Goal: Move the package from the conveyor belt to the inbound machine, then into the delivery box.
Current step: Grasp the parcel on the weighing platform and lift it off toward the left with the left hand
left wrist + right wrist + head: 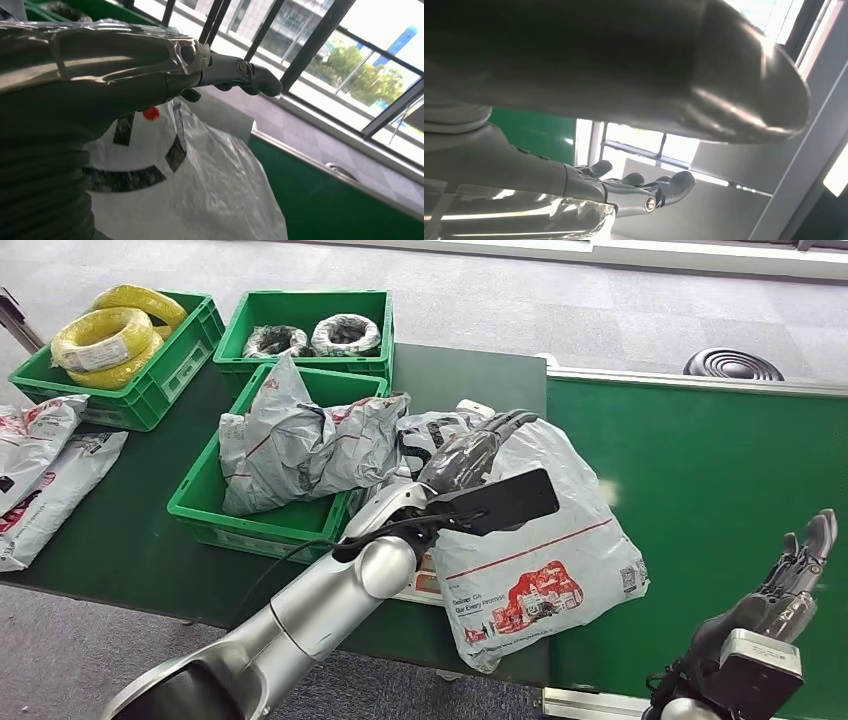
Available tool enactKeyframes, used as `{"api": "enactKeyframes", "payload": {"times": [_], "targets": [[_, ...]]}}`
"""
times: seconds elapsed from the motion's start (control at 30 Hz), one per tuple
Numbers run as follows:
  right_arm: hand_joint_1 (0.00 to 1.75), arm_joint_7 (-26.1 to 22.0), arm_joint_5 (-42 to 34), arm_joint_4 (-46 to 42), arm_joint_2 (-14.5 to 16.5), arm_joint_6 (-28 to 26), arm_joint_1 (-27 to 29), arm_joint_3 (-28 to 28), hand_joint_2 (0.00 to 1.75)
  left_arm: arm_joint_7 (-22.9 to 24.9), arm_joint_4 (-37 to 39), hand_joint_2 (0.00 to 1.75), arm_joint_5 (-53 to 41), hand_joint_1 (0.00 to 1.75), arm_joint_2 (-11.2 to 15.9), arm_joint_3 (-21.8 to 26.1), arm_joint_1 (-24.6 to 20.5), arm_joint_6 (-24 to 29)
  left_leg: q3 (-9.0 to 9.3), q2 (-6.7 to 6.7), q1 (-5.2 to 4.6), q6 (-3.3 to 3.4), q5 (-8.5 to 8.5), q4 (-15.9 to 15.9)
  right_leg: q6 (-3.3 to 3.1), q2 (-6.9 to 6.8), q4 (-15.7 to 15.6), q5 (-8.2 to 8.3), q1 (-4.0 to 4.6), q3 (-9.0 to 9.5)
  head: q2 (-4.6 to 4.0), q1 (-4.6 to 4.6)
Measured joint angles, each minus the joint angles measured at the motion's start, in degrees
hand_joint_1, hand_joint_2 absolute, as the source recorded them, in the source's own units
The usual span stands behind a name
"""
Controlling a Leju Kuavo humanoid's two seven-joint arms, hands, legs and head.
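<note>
**A:** Green belt [720, 470] on the right, dark table [120, 530] on the left, grey floor beyond. Left hand?

**B:** Left hand [475, 455] is moving above the package [540, 570], fingers [250, 80] straight, stretched fwd, not curled round anything. No grip.

**A:** Package where?

**B:** Grey bag w/ red print, lying across the belt's left edge, partly on the table, near end hanging over the front edge. Just beside it, left, a green bin [260, 520] w/ more grey bags [300, 440] piled in.

**A:** Right hand?

**B:** Right hand [790, 585] is raised over the belt's near right corner, fingers [664, 187] extended, apart, holding nothing. Well apart from the package.

**A:** Rest?

**B:** Two more green bins at the table's far side: one w/ yellow coils [110, 335], one w/ dark coils [315, 337]. Flat bags [45, 475] at the table's left end. Windows [350, 55] beyond the belt in the left wrist view.
</note>
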Motion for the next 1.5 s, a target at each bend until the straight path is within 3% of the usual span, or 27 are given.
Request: {"api": "enactKeyframes", "payload": {"times": [0.17,0.6,0.63,0.77,0.83,0.97,1.27,1.5], "targets": [[0.0,0.1,0.4,-2.5,1.4,-0.3,1.4,-0.6,0.0,1.5,6.3,1.75,5.2,0.0,-0.9,-9.7,-3.8,1.8,0.01,0.12,0.01,0.0,0.0,0.0,0.0,0.09,0.0,0.0,0.01,-0.02,0.0,-0.02],[0.0,0.0,2.7,-6.1,4.3,0.6,2.1,-1.0,0.0,7.1,16.0,1.75,12.4,0.02,-1.2,-23.0,-5.5,-1.0,0.01,0.12,0.01,0.0,0.0,0.0,0.0,0.08,0.0,0.0,0.01,0.0,0.0,-0.01],[0.0,0.0,2.8,-6.2,4.5,0.7,2.1,-1.0,0.0,7.6,16.5,1.75,12.5,0.12,-1.2,-24.3,-5.5,-1.3,0.0,0.12,0.01,0.0,0.0,0.0,0.0,0.08,0.0,0.0,0.01,0.0,0.0,-0.01],[0.0,-0.3,2.5,-6.2,4.8,0.8,2.1,-1.1,0.0,8.4,18.2,1.75,11.3,1.47,-1.2,-28.6,-5.5,-2.4,0.0,0.11,0.01,0.0,0.0,0.0,0.0,0.08,0.0,0.0,0.01,0.01,0.0,0.0],[0.0,-0.6,2.1,-6.2,4.9,0.9,2.0,-1.1,0.0,8.7,19.2,1.75,10.5,1.62,-1.3,-30.0,-5.5,-2.9,0.0,0.11,0.01,0.0,0.0,0.0,0.0,0.08,0.0,0.0,0.01,0.01,0.0,0.0],[0.0,-0.8,2.0,-6.2,4.9,0.8,1.8,-1.1,1.75,9.3,21.1,1.75,9.0,1.62,-1.3,-31.5,-5.6,-3.5,0.05,0.11,0.01,0.0,0.0,0.0,0.0,0.08,0.0,0.0,0.01,0.07,0.0,0.0],[0.0,-0.8,2.2,-6.1,5.1,0.5,1.4,-1.0,1.75,10.6,24.1,1.75,6.5,1.75,-1.7,-32.0,-6.5,0.3,0.11,0.11,0.01,0.0,0.0,0.0,0.0,0.08,0.0,0.0,0.01,0.14,0.0,-0.01],[0.0,-0.5,2.2,-5.8,5.2,0.5,1.2,-1.0,1.75,5.5,25.5,1.75,7.0,1.75,-1.7,-28.0,-6.7,11.7,0.1,0.11,0.01,0.0,0.0,0.0,0.0,0.08,0.0,0.01,0.01,0.12,0.0,-0.01]]}}
